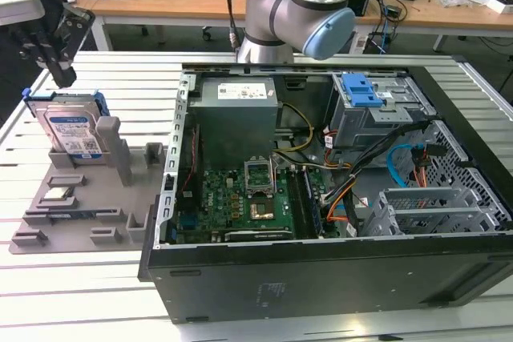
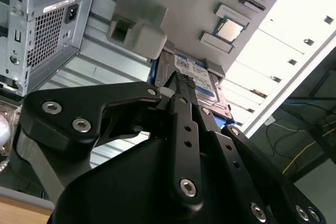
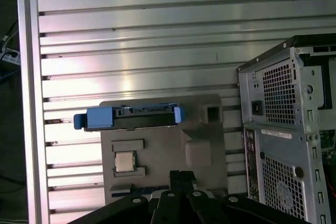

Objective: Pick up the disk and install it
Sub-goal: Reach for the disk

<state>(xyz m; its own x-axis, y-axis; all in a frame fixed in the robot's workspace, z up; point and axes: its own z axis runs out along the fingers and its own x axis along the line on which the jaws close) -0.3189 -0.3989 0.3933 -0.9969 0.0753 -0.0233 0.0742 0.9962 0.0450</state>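
The disk (image 1: 72, 130) stands on edge in a slot at the back of a grey fixture plate (image 1: 80, 206), on the exterior view's left. It is a silver drive with a blue-and-white label in a bright blue bracket. My gripper (image 1: 61, 76) hangs just above and slightly behind the disk's top edge, without touching it, fingers pressed together and holding nothing. In the first wrist view the disk (image 3: 128, 118) appears edge-on beyond the gripper (image 3: 178, 174). The second wrist view has the gripper (image 2: 178, 80) close in front of the disk's (image 2: 197, 77) label.
A small square silver chip (image 1: 58, 195) lies in a pocket of the fixture plate. An open computer case (image 1: 321, 158) fills the middle and the exterior view's right, with a blue latch on a grey cage (image 1: 361, 90) at its back. The arm's base (image 1: 280, 14) stands behind the case.
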